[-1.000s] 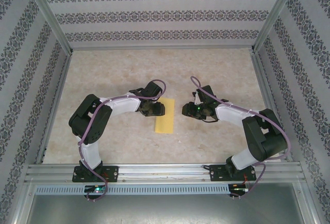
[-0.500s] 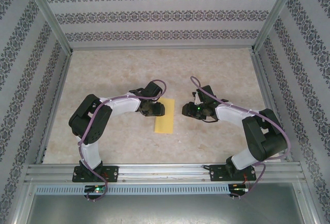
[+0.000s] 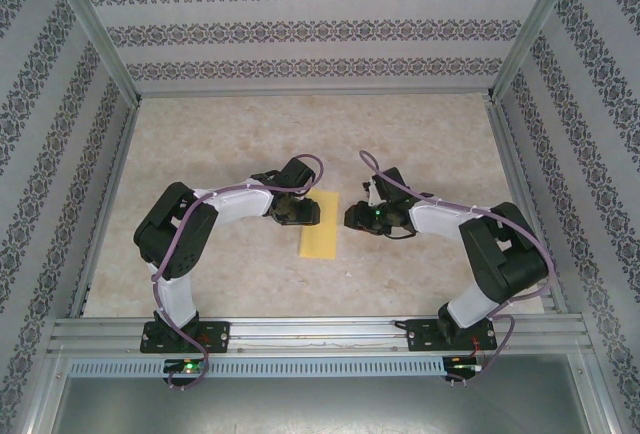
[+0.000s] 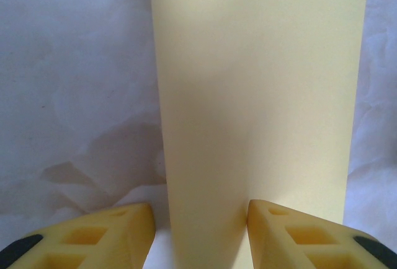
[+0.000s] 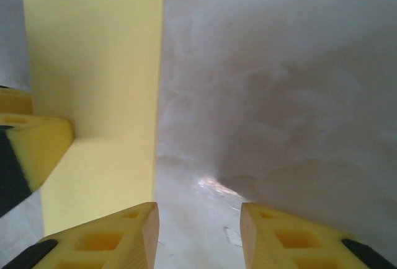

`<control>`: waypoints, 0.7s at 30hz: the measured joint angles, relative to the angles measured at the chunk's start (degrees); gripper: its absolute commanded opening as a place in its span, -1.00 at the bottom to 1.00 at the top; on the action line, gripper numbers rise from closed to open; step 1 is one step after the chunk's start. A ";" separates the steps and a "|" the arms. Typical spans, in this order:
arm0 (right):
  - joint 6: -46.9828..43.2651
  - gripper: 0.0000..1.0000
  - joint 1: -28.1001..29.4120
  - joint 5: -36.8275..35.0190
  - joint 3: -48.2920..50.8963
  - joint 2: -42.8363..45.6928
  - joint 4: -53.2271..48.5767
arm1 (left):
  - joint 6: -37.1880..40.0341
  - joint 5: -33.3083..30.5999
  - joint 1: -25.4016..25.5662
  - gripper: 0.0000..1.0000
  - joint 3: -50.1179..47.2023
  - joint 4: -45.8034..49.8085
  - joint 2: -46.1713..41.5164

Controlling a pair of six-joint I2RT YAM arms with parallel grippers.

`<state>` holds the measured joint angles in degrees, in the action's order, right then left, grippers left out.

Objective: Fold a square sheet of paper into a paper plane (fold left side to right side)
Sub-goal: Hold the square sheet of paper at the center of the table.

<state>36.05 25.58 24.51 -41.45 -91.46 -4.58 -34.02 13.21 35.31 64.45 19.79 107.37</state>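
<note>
The square sheet of paper (image 3: 320,227) lies flat on the table as a narrow yellow rectangle, long side running away from the arm bases. My left gripper (image 3: 300,211) is low over its far left part. In the left wrist view the paper (image 4: 260,95) runs up between the jaws of the left gripper (image 4: 200,210), which stand open, one finger over the table and the other (image 4: 298,232) over the sheet. My right gripper (image 3: 355,217) is just right of the sheet, open (image 5: 198,210) above bare table, with the paper's (image 5: 93,83) right edge beside its left finger (image 5: 118,232).
Marbled beige tabletop (image 3: 250,134) inside a metal-framed enclosure with patterned walls (image 3: 300,24). A metal rail (image 3: 320,332) crosses the near edge where both arms are bolted. In the right wrist view a finger of the left gripper (image 5: 34,148) rests on the paper.
The right gripper has shifted a little left, closer to the paper's right edge, and its elbow has swung. The left arm and the paper have not moved.
</note>
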 measured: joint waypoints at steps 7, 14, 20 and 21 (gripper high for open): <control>3.58 -0.59 1.86 3.85 -1.31 -3.80 5.84 | 0.00 -0.02 0.00 -0.05 0.00 0.00 0.00; 6.03 -0.79 3.87 6.12 -4.31 -8.22 9.84 | -0.02 -0.02 0.00 -0.05 0.00 0.00 0.00; 6.25 -0.85 4.33 6.43 -5.33 -10.01 10.84 | -0.02 -0.02 0.00 -0.05 0.00 0.00 0.04; 6.25 -0.86 4.33 6.40 -5.33 -10.23 10.82 | -0.02 -0.02 0.00 -0.05 0.00 0.00 0.04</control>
<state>42.30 29.91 30.92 -46.78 -101.69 6.24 -34.04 13.19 35.31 64.45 19.79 107.42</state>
